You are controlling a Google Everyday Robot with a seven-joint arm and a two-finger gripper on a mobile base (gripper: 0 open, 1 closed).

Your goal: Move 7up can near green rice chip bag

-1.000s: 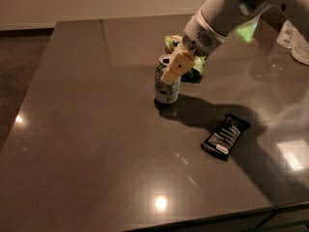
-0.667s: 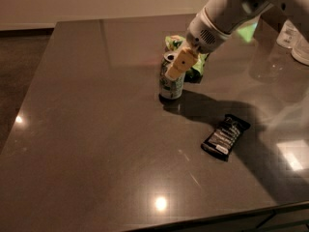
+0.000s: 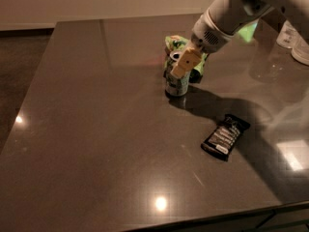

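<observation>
We saw the tool (image 3: 182, 65) at the back middle of the dark worktop (image 3: 96, 129), opening at the top of the can (image 3: 176, 84). The can stood upright just in front of the green bag (image 3: 175, 43), close enough that we couldn't tell whether they touched. A black wrapper (image 3: 225, 136) lay well apart. We judged the placing step nearly finished: next, finish letting go and lift straight up without tipping the can.

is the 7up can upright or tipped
Upright. The 7up can stands on its base, silver top up, with the gripper at its rim, in front of the green rice chip bag.
</observation>
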